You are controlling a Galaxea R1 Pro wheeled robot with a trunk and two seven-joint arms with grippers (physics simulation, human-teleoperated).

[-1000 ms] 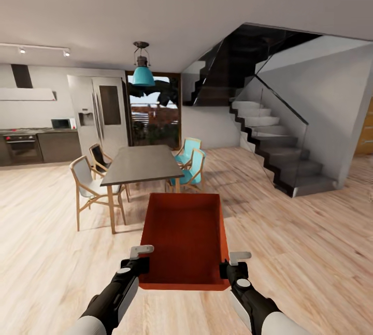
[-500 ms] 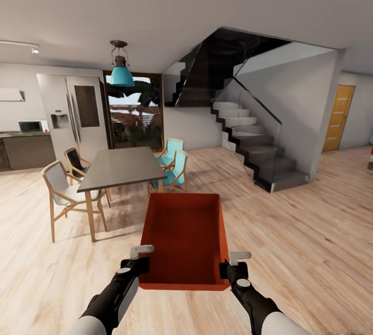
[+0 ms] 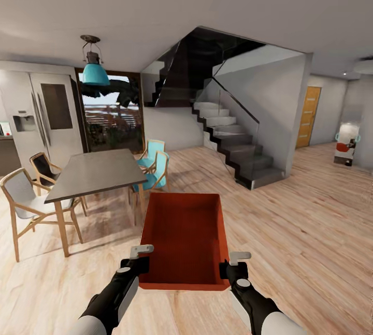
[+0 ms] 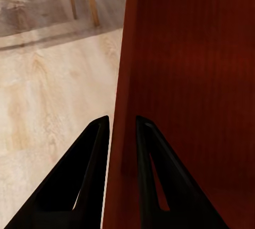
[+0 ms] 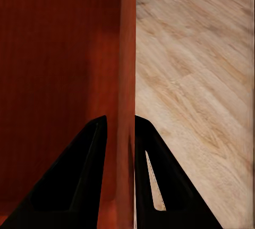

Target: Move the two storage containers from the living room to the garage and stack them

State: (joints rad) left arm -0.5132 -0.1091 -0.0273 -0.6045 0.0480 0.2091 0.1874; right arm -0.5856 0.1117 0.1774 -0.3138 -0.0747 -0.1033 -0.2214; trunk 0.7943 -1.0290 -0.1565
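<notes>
You carry one bin [image 3: 184, 239] level between your two claws, above a light wood floor [image 3: 311, 231]. The left claw [image 3: 139, 258] pinches the bin's left wall, one finger inside and one outside; the right claw [image 3: 234, 262] grips the right wall the same way. In the wrist views each pair of fingers [image 4: 95, 149] straddles a ribbed red wall.

By my reading, you are in transit: no garage, no concrete, no red car ahead of the claws. So neither bin is placed, and the stacking is all to come.

Count: one bin, two claws, one dining table [image 3: 90, 174] forward-left of the left claw with four chairs, one staircase [image 3: 233, 143] ahead, one orange door [image 3: 309, 116] far forward-right.
</notes>
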